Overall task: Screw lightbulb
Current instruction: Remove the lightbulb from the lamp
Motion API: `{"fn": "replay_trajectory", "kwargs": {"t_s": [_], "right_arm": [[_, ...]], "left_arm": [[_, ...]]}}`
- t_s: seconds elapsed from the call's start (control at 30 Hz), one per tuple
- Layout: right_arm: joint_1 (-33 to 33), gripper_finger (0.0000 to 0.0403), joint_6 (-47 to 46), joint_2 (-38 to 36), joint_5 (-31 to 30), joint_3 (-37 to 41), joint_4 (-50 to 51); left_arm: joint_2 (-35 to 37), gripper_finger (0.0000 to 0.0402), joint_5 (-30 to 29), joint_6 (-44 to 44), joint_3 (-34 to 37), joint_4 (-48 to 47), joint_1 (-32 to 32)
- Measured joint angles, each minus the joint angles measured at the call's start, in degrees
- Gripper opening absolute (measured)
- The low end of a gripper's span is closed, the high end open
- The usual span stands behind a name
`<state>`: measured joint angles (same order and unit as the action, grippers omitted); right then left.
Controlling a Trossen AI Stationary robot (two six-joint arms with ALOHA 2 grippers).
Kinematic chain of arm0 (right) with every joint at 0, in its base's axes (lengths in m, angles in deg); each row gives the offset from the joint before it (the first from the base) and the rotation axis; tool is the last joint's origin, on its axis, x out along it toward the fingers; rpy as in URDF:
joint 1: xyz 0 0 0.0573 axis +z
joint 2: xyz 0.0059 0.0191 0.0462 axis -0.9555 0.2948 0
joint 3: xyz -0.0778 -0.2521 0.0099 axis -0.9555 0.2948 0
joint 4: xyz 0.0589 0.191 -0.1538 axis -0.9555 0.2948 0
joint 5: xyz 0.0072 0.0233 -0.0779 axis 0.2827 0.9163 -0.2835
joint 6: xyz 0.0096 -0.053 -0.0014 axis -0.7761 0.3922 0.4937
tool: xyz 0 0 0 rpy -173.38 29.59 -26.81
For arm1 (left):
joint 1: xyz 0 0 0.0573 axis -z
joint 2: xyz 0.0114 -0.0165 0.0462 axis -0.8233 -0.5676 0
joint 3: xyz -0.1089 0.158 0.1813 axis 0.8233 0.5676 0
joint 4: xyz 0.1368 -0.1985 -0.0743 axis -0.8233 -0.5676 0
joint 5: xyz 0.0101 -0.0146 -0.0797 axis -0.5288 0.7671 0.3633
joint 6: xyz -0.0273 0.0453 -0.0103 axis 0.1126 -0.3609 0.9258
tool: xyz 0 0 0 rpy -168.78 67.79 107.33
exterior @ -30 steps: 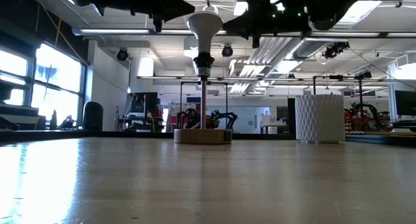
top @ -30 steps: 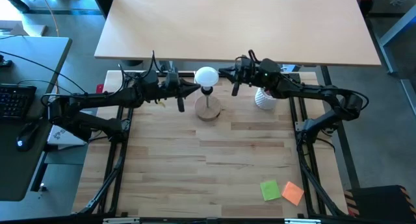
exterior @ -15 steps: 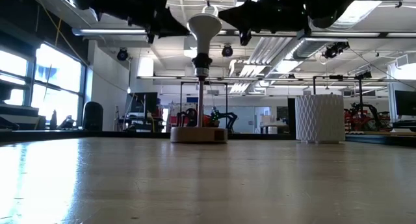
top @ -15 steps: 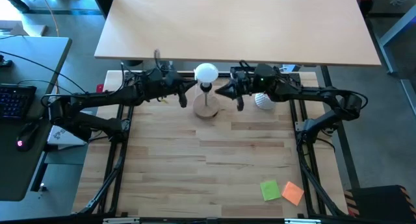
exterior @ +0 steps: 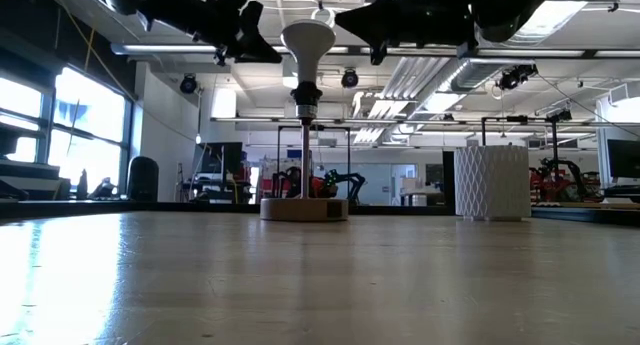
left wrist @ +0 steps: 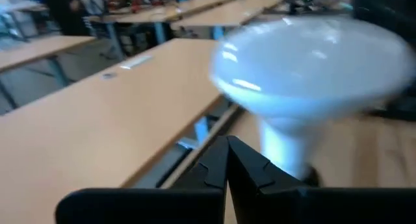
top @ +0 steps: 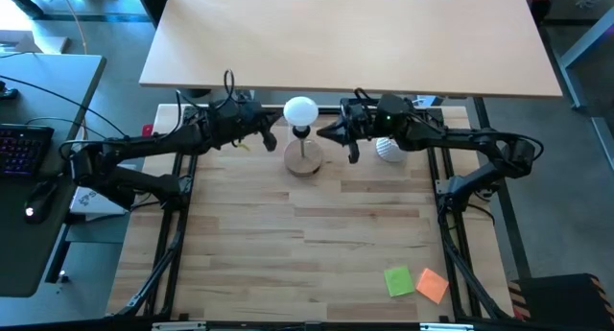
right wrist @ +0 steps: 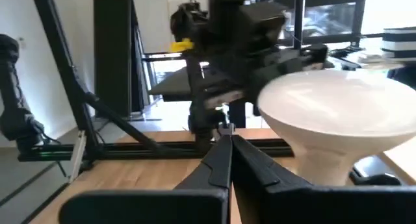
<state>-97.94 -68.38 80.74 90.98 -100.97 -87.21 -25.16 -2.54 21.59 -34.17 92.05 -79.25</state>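
Note:
The white lightbulb (top: 300, 110) stands upright with its narrow end in the black socket (exterior: 305, 93) on top of the lamp's pole. The pole rises from the round wooden base (top: 303, 160), which rests on the table near its far edge. My left gripper (top: 270, 132) is shut and sits level just left of the bulb's head, also seen in its wrist view (left wrist: 227, 149). My right gripper (top: 324, 134) is shut and sits level just right of the bulb (right wrist: 338, 117). A narrow gap shows between each gripper and the bulb.
A white ribbed cup (exterior: 490, 182) stands to the right of the lamp, under my right arm (top: 422, 131). A green note (top: 398, 280) and an orange note (top: 432, 285) lie near the table's front right corner. The middle of the wooden table is bare.
My left gripper has drawn back from the bulb toward the table's left edge. My right gripper has moved a little toward the table's front edge. The lamp with its bulb has slid slightly toward the table's left and stays upright.

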Motion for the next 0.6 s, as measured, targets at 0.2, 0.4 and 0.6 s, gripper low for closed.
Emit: {"fn": "replay_trajectory", "kwargs": {"t_s": [0.2, 0.4, 0.6], "right_arm": [[1.8, 0.0, 0.4, 0.0, -1.9, 0.0, -3.7], [1.6, 0.0, 0.2, 0.0, -3.1, -1.2, -3.9], [0.8, 0.0, 4.8, 0.5, -2.0, -8.8, 11.6]], "left_arm": [[-0.5, 0.0, 9.8, -0.1, 0.0, 5.0, -6.0], [-2.0, 0.0, 20.9, 1.0, 0.0, 9.2, -11.7], [-8.4, 0.0, 33.0, 6.8, 0.0, 20.1, -15.6]]}}
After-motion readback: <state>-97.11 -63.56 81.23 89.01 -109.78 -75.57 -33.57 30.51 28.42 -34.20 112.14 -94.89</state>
